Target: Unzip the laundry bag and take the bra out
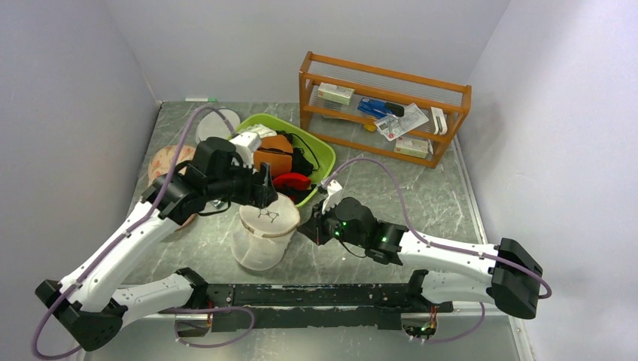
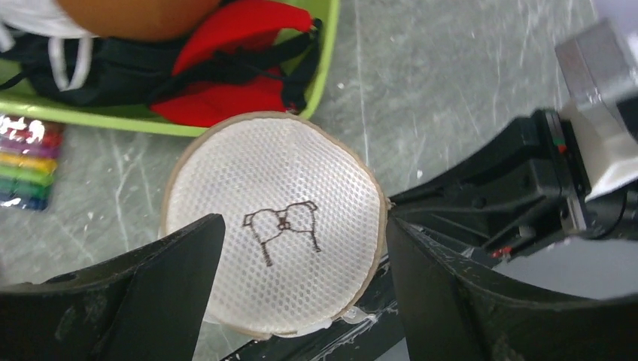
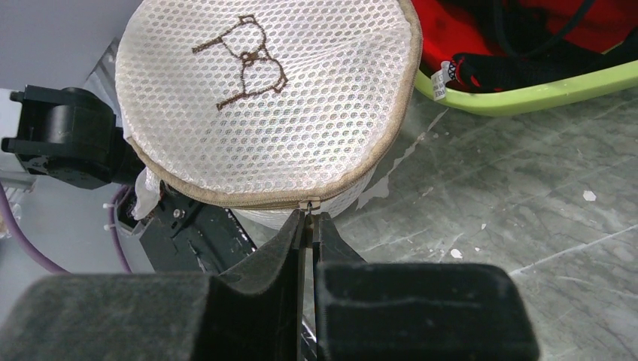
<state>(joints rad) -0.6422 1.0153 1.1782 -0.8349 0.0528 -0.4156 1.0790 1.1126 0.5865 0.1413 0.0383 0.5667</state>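
The laundry bag [image 1: 263, 237] stands upright as a white mesh drum near the table's front, its cream lid [image 2: 301, 173] marked with a small black squiggle. The zip along the lid's tan rim looks closed. My left gripper [image 2: 305, 226] hangs open just above the lid, one finger over each side of it, touching nothing. From the right, at the bag's side, my right gripper [image 3: 308, 216] is shut on the small metal zipper pull [image 3: 308, 204] under the lid's rim; in the top view this gripper [image 1: 314, 224] sits right against the bag. The bra is partly hidden.
Behind the bag is a lime-green tub [image 1: 322, 162] holding a red garment [image 1: 292, 182], an orange-brown cup [image 1: 274, 154] and black fabric. A wooden rack [image 1: 384, 113] stands at the back right. A flat white disc [image 1: 218, 124] lies at the back left. Coloured markers [image 2: 26, 169] lie left of the tub.
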